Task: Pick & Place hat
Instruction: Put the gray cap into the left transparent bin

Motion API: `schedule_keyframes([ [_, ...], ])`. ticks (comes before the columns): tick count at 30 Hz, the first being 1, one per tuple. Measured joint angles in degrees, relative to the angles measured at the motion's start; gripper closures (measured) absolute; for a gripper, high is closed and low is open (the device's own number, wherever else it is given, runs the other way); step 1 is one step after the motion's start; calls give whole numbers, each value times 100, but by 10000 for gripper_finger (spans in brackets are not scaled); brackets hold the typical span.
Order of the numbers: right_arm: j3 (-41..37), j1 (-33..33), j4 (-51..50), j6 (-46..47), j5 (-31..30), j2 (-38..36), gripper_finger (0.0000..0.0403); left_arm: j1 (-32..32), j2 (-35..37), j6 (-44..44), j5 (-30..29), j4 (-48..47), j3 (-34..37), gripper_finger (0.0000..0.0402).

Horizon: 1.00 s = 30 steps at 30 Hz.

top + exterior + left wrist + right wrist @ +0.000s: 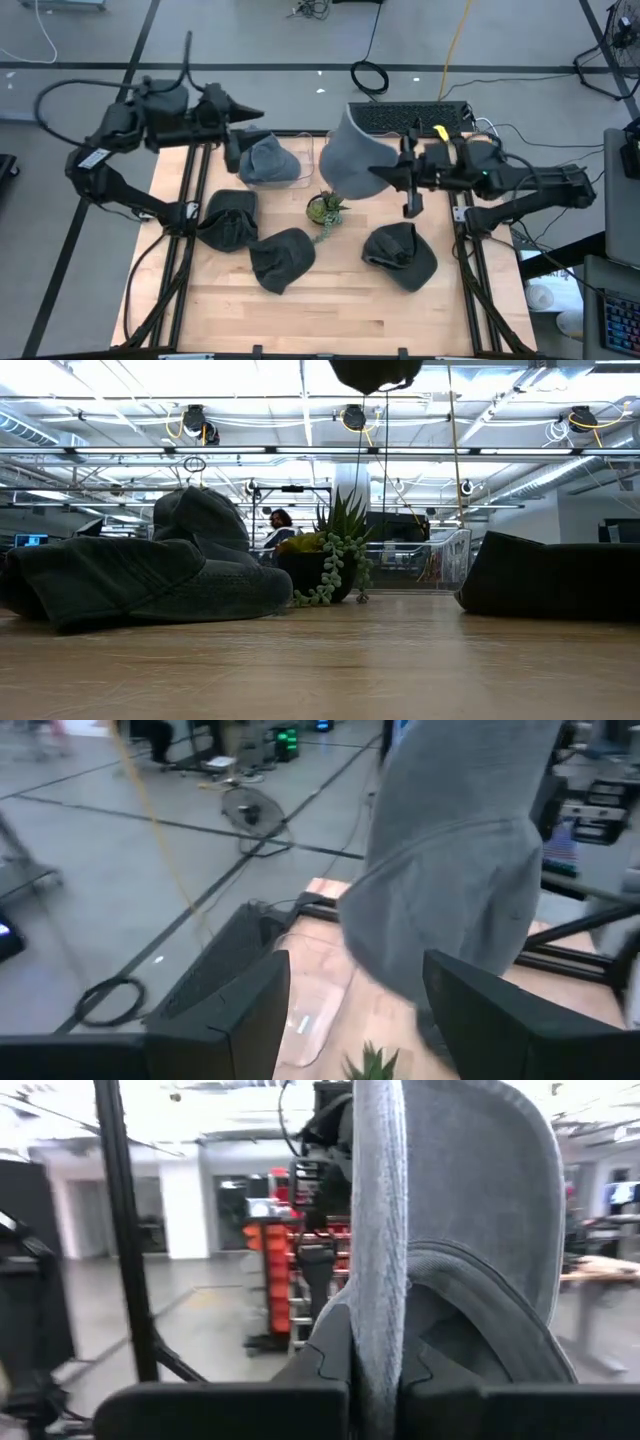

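Note:
A light grey hat (pixel 355 150) is up over the table's far middle, with my right gripper (pixel 388 176) shut on its right side. It takes up the middle and right of the right wrist view (pixel 470 1210) and looms ahead in the left wrist view (pixel 450 870). My left gripper (pixel 258 112) stands open over the far left edge, pointing toward the table's right, with nothing between its fingers (pixel 250 1010). A blue-grey hat (pixel 268 160) and three dark hats (pixel 228 218) (pixel 282 258) (pixel 400 255) lie on the table. My right gripper pinches an edge of the grey hat (pixel 378 1350) between its two fingers, and that edge shows end-on as a narrow upright band. The fingers come about level from the table's right side. The hat's body spreads out beyond the fingers, off the table.
A small potted plant (pixel 325 208) stands at the table's middle, just near of the held hat. A keyboard (pixel 410 118) lies beyond the far edge. In the low view, dark hats (pixel 140 575) (pixel 550 575) flank the plant (pixel 335 555). The near strip of table (pixel 330 320) is bare wood.

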<state>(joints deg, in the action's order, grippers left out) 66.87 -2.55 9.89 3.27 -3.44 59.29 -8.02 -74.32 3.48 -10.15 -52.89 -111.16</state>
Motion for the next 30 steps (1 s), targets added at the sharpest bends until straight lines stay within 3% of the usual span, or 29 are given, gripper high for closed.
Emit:
schedule_keyframes([
  [5, 0, 496, 616, 585, 1500, 295, 403, -499, -7, -373, 1596, 788, 540, 163],
  [9, 0, 697, 1175, 1015, 2548, 386, 403, -876, -7, -496, 2288, 1137, 877, 163],
  [16, 0, 748, 1511, 894, 2769, 387, 403, -1323, -5, -369, 4112, 2413, 1461, 163],
  [30, 0, 959, 1829, 637, 2950, 387, 403, -1316, -3, 663, 4441, 4766, 2755, 163],
])
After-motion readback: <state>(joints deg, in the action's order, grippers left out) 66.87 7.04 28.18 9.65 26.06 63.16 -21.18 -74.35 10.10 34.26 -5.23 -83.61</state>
